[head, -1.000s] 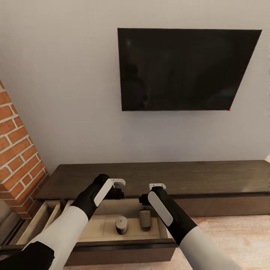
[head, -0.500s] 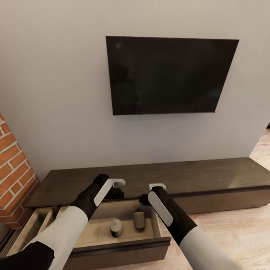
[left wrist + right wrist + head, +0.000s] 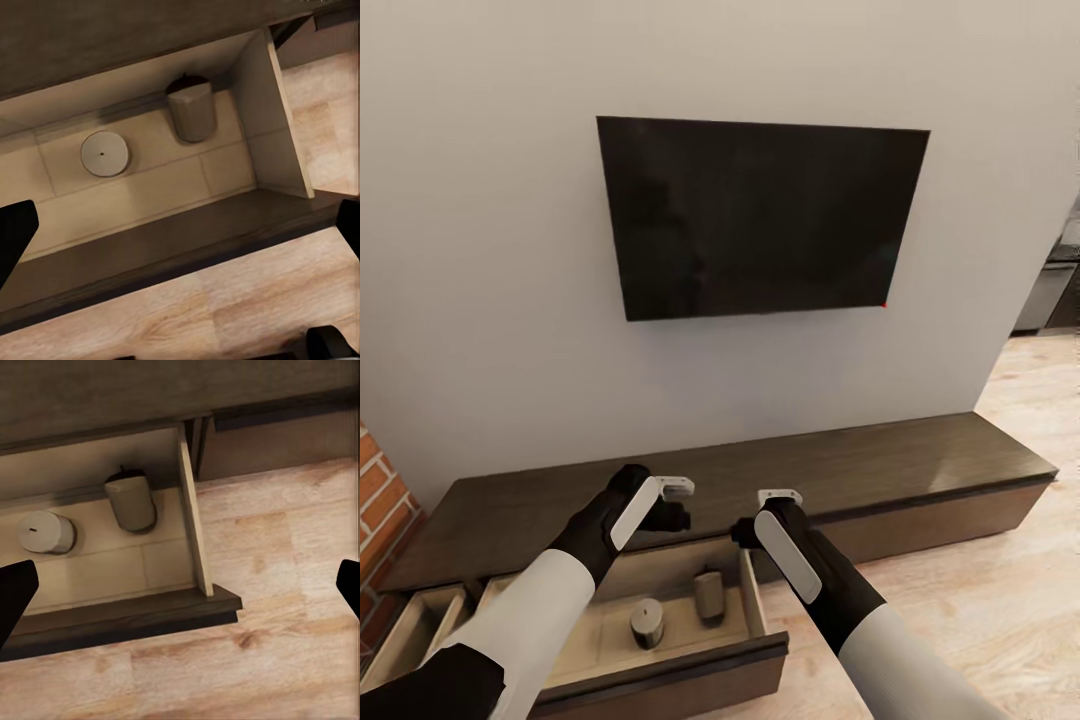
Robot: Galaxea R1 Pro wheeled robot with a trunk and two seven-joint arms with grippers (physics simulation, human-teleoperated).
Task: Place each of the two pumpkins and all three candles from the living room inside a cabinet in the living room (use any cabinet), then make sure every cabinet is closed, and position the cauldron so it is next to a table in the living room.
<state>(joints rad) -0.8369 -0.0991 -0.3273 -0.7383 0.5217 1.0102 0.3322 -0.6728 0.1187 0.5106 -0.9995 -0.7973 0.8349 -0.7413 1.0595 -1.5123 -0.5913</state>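
Candles (image 3: 646,622) (image 3: 709,597) rest in cabinet (image 3: 780,480) open drawer; both end effectors (image 3: 672,516) (image 3: 745,532) spread wide, empty, above.

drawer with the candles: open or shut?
Open. The drawer is pulled out from the cabinet, two candles visible inside.

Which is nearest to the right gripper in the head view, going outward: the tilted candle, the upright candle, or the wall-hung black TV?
1. Tilted tan candle, in the open drawer, just below the right gripper.
2. Upright beige candle, further towards the left arm.
3. Wall-hung black TV, high on the wall.
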